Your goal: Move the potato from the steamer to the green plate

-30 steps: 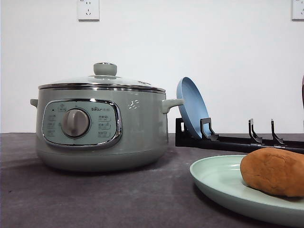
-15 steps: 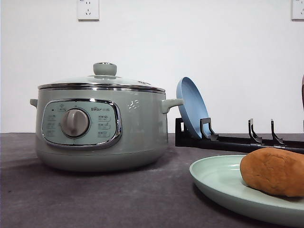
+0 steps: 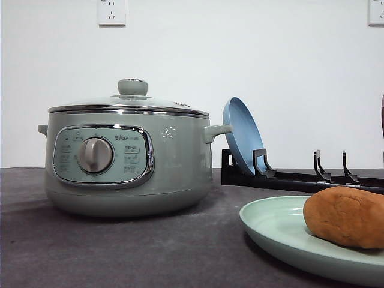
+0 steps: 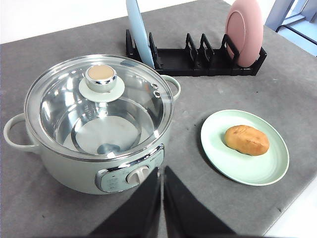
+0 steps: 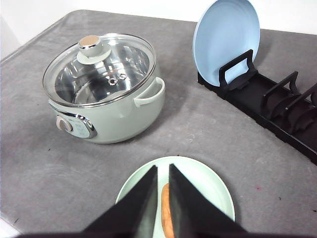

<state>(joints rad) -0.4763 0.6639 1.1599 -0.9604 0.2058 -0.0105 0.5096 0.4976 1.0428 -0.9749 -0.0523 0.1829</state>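
The steamer stands on the grey table with its glass lid on; through the lid its steel bowl looks bare. The potato lies on the green plate to the right of the steamer. In the left wrist view my left gripper hangs shut above the table in front of the steamer's dial, holding nothing, with the potato and plate off to one side. My right gripper is open and hovers above the green plate; the potato shows between its fingers, well below them.
A black dish rack stands behind the plate, holding an upright blue plate and a pink plate. The table's edge runs close beside the green plate. A white wall with sockets rises behind.
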